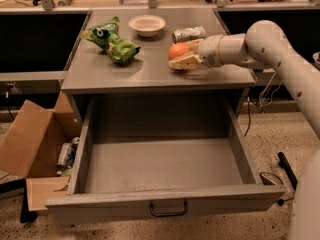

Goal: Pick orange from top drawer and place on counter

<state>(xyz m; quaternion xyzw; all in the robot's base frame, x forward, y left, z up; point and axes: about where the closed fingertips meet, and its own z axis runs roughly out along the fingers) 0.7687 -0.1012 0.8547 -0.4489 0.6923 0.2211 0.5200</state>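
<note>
The orange (178, 50) is a small bright-orange ball between my gripper's opening fingers (184, 63) at the right part of the counter (115, 71), at or just above its surface. My gripper (181, 55) reaches in from the right on the white arm (265, 44) and is opening around the orange. The top drawer (165, 169) is pulled fully out below the counter. Its inside is bare, and its front panel carries a thin dark handle (168, 210).
On the counter stand a white bowl (147, 25) at the back, a green snack bag (111, 40) at the left and a silvery can (189, 34) lying right behind the orange. An open cardboard box (35, 144) sits on the speckled floor left of the drawer.
</note>
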